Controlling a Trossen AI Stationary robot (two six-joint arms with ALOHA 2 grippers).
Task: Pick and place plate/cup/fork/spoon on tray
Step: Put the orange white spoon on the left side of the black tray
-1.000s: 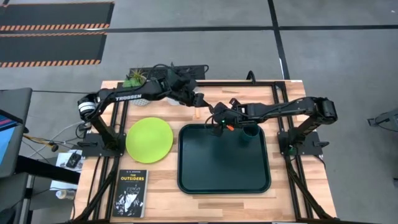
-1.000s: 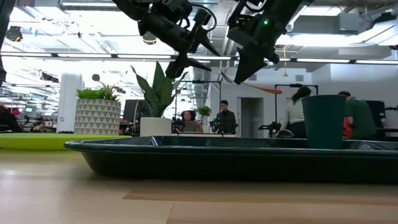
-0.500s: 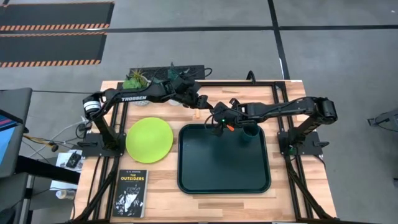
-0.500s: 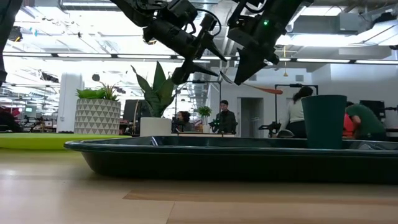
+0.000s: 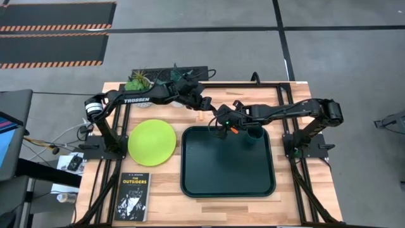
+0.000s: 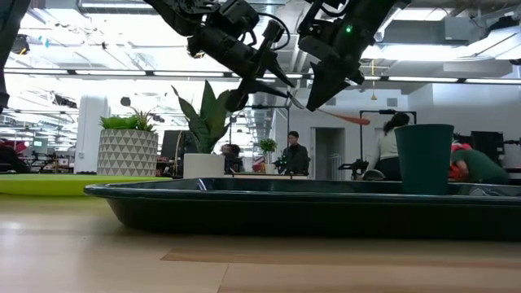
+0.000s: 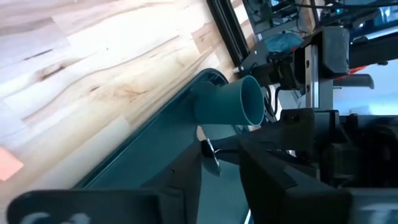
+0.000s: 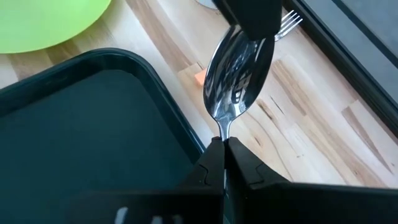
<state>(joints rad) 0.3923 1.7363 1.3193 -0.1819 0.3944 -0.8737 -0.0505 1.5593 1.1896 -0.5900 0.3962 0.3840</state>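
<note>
**Cup on the tray, spoon in the air, plate and fork still to go**

I count one item done: the cup point(image 5: 255, 134) stands in the tray point(image 5: 228, 187), at its far right corner. My right gripper point(image 8: 222, 163) pinches the spoon point(image 8: 237, 81) by the neck, held above the tray's far edge (not yet set down). The plate point(image 5: 152, 142) lies on the table left of the tray. The fork point(image 8: 285, 23) lies beyond. My left gripper point(image 6: 285, 86) hovers nearby, fingers parted and empty.

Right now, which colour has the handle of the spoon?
Red-orange; the spoon shows its handle best in the low view.
</note>
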